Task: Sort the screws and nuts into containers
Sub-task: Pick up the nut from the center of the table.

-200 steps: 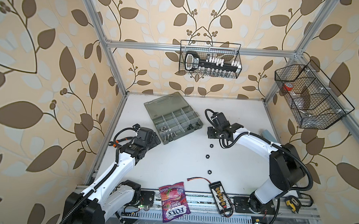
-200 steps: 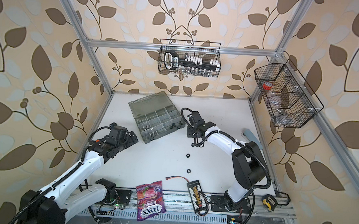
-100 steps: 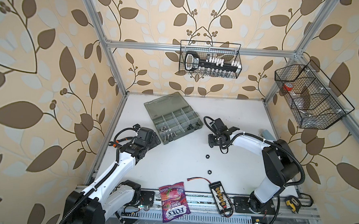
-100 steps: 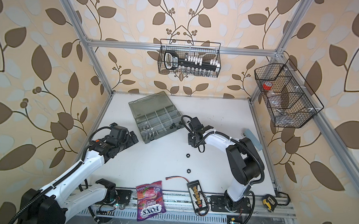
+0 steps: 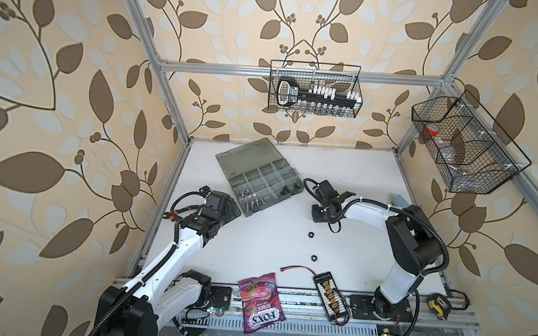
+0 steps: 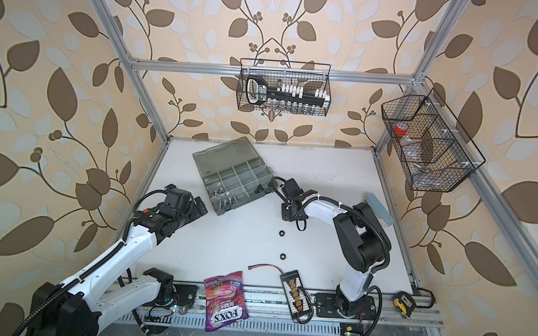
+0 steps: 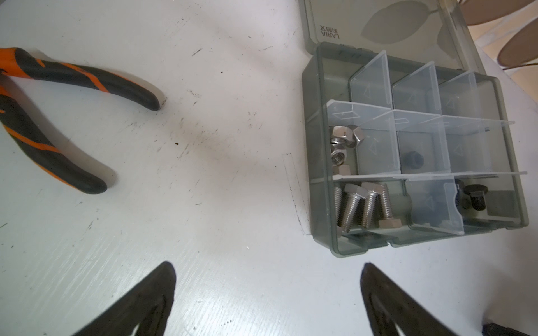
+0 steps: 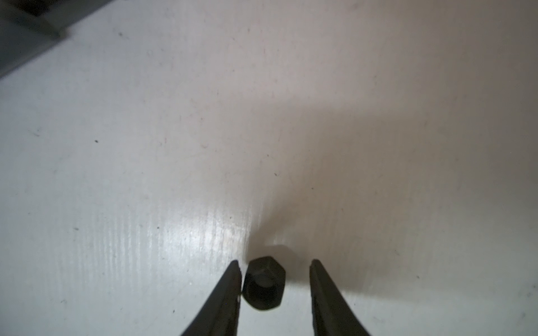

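The right end effector (image 8: 275,261) was part-open, gripping nothing, straddling a black nut (image 8: 264,283) on the worktop (image 8: 174,145). The nut sat off-centre, against one finger, clear of the other. The left end effector (image 7: 267,264), wide open and empty, was farther off.

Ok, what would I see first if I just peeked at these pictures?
Probably the big brown leaf wallpaper all around the white table. Then the grey-green organizer case lying open near the back of the table, with silver screws and silver nuts in its compartments. In the right wrist view, the right gripper has its jaws open on either side of a little black nut on the table.
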`<state>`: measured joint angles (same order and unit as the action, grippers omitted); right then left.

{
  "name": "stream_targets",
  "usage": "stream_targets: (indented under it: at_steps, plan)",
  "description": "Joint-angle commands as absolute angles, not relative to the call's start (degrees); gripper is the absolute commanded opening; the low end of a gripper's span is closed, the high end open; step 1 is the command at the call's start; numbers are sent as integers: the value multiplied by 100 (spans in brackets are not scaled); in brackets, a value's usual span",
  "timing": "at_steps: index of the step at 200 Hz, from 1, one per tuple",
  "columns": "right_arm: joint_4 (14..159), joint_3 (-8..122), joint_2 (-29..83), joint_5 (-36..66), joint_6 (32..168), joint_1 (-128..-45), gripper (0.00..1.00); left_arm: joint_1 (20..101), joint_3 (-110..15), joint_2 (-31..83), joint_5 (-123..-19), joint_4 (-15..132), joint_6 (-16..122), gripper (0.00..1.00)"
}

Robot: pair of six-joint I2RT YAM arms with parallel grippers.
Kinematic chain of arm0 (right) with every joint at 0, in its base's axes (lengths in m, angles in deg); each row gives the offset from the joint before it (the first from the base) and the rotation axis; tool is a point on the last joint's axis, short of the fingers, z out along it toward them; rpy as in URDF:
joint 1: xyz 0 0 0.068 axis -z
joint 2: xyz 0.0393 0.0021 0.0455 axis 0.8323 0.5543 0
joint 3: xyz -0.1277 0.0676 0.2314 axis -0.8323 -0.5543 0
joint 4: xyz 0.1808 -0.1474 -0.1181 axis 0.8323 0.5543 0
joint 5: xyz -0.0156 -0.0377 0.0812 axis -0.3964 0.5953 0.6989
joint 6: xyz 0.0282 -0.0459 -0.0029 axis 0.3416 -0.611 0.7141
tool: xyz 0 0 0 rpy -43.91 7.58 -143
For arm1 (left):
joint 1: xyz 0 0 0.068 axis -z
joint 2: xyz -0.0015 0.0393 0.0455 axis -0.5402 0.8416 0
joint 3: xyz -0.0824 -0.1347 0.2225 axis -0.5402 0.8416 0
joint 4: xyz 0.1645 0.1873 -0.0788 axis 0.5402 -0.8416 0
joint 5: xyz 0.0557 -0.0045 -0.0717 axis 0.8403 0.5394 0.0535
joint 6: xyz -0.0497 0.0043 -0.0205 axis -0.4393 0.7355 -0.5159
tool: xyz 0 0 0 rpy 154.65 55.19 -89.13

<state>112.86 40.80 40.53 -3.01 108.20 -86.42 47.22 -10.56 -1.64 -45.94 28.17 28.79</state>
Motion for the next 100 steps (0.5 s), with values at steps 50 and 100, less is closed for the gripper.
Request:
stream_targets:
  at_steps: [50, 100]
  plan:
    - [11345, 3868, 4174, -303, 10793, -8729, 33, 4672, -1269, -189, -4360, 2753, 2826, 99]
    - [11334, 3865, 4300, -363, 10791, -8764, 29, 4667, -1286, -180, -4344, 2734, 2828, 99]
